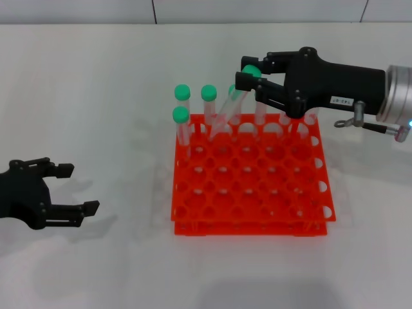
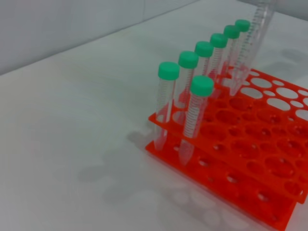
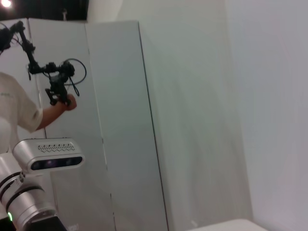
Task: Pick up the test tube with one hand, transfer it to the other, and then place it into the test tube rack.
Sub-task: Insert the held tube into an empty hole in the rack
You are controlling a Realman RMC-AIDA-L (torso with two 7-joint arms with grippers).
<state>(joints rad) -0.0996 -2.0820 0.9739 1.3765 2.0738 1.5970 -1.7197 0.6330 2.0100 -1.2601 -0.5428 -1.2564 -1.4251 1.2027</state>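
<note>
The orange-red test tube rack (image 1: 193,219) stands mid-table and also shows in the left wrist view (image 2: 250,159). My right gripper (image 1: 248,74), the labelled one, is over the rack's back row. It is shut on the green-capped top of a test tube (image 1: 226,106). The tube hangs tilted, its lower end at a second-row hole; the left wrist view shows this tube (image 2: 250,43) too. Several capped tubes (image 1: 183,92) stand in the rack's back left part. My left gripper (image 1: 77,188) is open and empty, low over the table left of the rack.
The white table (image 1: 96,96) runs to a wall at the back. The right wrist view shows wall panels, a person's arm (image 3: 53,110) and a camera head (image 3: 48,154).
</note>
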